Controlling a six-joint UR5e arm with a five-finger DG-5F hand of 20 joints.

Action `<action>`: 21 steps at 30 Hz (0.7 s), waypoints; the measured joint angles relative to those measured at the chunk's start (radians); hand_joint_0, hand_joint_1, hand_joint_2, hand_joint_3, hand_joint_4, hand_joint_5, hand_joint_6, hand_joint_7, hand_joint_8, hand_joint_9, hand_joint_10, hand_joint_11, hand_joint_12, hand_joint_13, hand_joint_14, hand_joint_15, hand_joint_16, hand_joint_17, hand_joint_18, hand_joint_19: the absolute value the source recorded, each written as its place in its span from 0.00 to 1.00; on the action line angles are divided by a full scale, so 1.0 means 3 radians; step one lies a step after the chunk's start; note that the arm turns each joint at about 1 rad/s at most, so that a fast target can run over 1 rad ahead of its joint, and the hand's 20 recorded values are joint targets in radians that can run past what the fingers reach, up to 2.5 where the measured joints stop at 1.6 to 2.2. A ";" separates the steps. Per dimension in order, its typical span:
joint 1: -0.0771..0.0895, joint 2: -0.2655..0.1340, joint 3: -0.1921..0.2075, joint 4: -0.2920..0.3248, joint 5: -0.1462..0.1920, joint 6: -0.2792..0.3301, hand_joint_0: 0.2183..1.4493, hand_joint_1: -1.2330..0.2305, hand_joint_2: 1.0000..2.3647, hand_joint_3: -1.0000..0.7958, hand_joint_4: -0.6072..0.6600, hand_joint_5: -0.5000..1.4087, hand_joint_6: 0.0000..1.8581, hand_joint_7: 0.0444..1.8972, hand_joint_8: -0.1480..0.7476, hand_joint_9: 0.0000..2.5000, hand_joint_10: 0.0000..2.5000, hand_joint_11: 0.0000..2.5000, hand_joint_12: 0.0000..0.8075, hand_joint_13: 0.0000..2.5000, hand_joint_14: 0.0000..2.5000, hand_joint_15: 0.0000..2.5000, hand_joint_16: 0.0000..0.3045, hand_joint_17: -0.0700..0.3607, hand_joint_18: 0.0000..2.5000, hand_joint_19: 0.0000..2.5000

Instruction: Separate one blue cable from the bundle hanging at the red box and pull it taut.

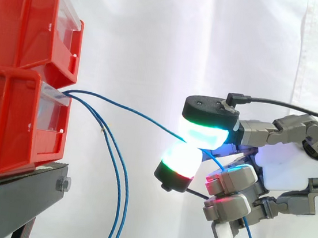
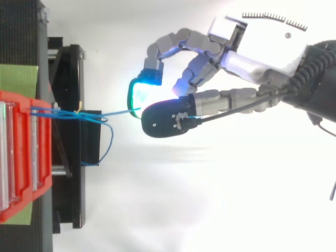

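Note:
Several thin blue cables come out of the front of the lower red bin (image 1: 13,127). One blue cable (image 1: 131,111) runs from the bin in a nearly straight, slightly sagging line to my hand (image 1: 292,167). There it is pinched between a cyan-glowing fingertip pad (image 1: 204,131) and the thumb pad (image 1: 179,163). Its free end trails down past the curled fingers. The other blue cables (image 1: 118,207) hang loose below the bin. From above, the held cable (image 2: 118,112) spans from the bin (image 2: 21,157) to my hand (image 2: 252,58), which sits well right of the bins.
Two red bins are stacked on a black stand (image 1: 17,188) at the left. A white curtain hangs behind. The loose cables loop down in front of the stand (image 2: 68,157). The arm comes in from the right.

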 measured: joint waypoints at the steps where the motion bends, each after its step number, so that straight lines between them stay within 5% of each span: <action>1: 0.0000 0.0000 0.0000 0.0000 0.0000 0.0000 0.39 0.36 0.02 0.46 0.40 0.16 0.50 0.57 0.45 0.44 0.13 0.63 0.38 0.44 0.00 0.67 0.14 0.38 0.29 0.32; 21: 0.0000 0.0000 0.0000 0.0001 0.0000 0.0000 0.39 0.36 0.02 0.46 0.40 0.16 0.50 0.57 0.46 0.44 0.12 0.63 0.38 0.44 0.00 0.66 0.14 0.38 0.29 0.32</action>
